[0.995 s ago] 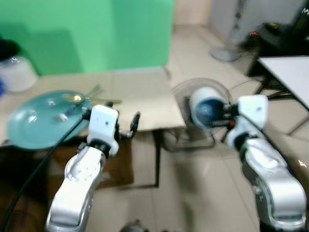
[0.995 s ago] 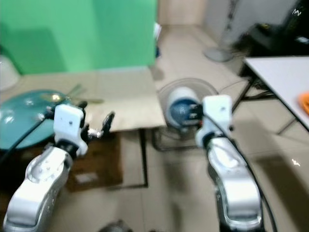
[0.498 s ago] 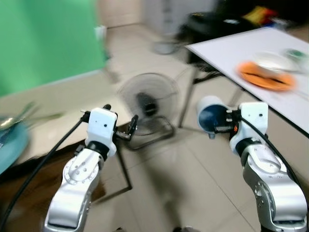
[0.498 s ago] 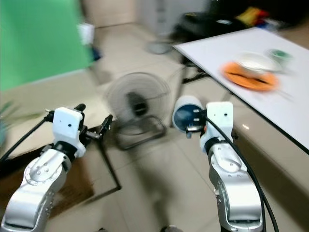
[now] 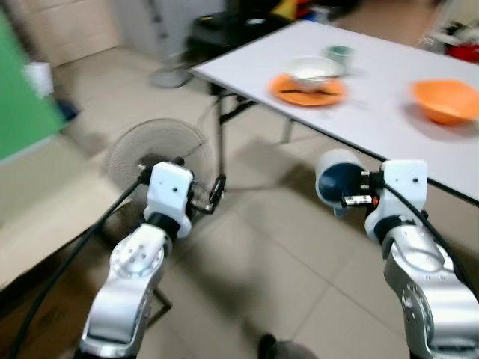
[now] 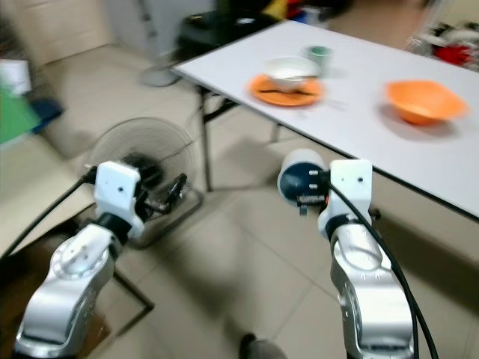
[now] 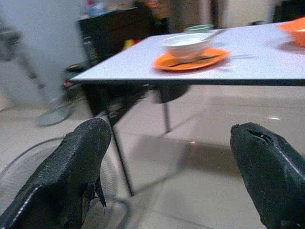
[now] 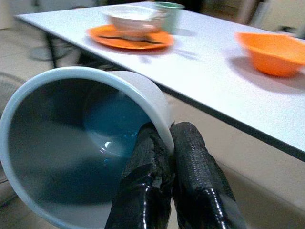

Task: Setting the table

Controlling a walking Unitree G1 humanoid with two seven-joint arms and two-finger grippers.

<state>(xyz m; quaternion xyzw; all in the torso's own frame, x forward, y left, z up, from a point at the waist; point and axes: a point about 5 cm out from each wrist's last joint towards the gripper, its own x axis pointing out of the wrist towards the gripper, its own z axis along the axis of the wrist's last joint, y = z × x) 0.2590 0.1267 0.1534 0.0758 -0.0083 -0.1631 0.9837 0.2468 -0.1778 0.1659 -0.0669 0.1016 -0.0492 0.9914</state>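
The view has been swung away from the green wall; the white desk (image 5: 389, 82) is now at 1 o'clock. The blue cup (image 5: 335, 178) is gripped by its rim in the right gripper (image 8: 164, 143). The left gripper (image 7: 171, 176) is spread, empty. Delivery is judged imminent.

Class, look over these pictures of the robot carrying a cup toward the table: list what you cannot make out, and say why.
- What lies in the white bowl on the orange plate: too blurred, eye views.
- Contents of the orange bowl: too far and blurred.
- The green cup: too small for detail.
- The table's far end: cut off by the frame edge.
- The blue cup's outer side: mostly turned away from the camera, wrist view.
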